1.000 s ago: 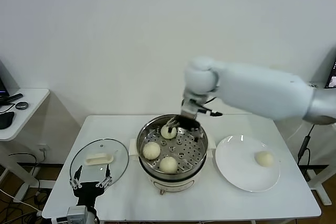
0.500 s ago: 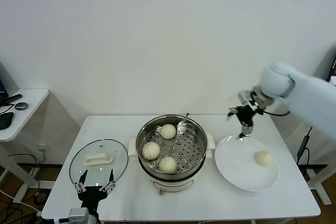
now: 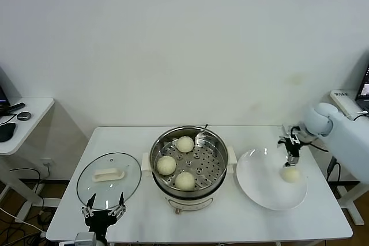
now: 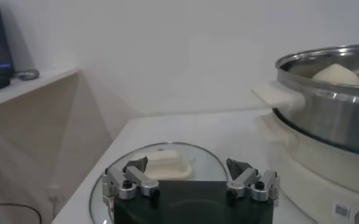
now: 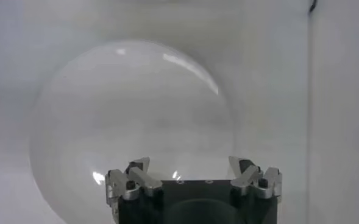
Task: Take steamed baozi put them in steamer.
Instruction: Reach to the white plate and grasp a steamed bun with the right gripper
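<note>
A: Baozi count, from the left?

B: Left gripper point(image 3: 104, 210) idles, fingers spread, by the glass lid point(image 3: 108, 172). Three buns point(image 3: 166, 165) already sit on the steamer point(image 3: 189, 159) tray. The last baozi point(image 3: 290, 173) lies on the plate point(image 3: 262, 191).

A: And the right gripper point(image 3: 291, 151)?

B: Spread wide, empty, just above that bun. I'd descend straight, straddle it evenly, and close gently, since the dough probably dents.

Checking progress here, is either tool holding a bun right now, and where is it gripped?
Nothing is held. The right tool hangs open above the last baozi on the white plate; the left tool is open and empty by the glass lid.
</note>
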You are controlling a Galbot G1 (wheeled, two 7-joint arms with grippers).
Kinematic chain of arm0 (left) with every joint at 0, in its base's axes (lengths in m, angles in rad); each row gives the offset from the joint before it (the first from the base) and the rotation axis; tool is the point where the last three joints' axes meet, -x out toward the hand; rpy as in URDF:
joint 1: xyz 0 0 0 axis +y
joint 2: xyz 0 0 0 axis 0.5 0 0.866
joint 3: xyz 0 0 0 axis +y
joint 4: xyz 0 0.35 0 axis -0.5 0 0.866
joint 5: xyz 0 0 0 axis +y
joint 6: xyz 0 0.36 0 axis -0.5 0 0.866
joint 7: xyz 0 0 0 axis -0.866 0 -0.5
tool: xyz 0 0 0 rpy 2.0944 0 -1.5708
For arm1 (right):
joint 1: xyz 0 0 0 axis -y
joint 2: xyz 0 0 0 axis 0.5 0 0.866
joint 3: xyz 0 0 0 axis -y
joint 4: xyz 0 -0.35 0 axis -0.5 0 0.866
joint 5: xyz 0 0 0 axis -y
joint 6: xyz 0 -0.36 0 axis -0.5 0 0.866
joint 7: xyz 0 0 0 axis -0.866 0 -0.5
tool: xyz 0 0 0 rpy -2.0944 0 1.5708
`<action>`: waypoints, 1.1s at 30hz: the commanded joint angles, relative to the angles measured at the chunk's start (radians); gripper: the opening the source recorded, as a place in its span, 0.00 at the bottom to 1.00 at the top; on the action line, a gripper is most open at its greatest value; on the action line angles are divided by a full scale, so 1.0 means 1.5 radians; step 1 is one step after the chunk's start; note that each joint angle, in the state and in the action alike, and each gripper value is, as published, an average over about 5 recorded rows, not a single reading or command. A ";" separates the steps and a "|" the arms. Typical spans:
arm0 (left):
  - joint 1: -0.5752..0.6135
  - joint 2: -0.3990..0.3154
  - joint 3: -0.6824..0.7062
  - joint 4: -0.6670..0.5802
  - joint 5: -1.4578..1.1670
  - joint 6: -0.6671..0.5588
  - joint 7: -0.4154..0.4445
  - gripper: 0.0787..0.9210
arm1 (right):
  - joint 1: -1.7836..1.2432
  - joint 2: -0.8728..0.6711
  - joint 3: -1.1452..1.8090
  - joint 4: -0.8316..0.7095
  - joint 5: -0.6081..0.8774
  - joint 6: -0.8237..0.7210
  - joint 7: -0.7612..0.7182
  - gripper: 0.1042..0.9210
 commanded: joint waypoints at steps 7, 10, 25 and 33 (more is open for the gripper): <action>-0.016 0.001 -0.003 0.029 -0.006 0.002 0.003 0.88 | -0.103 0.017 0.093 -0.073 -0.116 0.046 -0.031 0.88; -0.018 0.001 -0.002 0.033 -0.006 0.002 0.002 0.88 | -0.102 0.024 0.093 -0.080 -0.124 0.046 -0.024 0.88; -0.022 -0.001 0.001 0.037 -0.004 0.003 0.003 0.88 | -0.113 0.049 0.095 -0.085 -0.130 0.031 -0.008 0.88; -0.025 -0.004 0.007 0.040 -0.002 0.003 0.003 0.88 | -0.117 0.048 0.099 -0.086 -0.131 0.025 0.007 0.88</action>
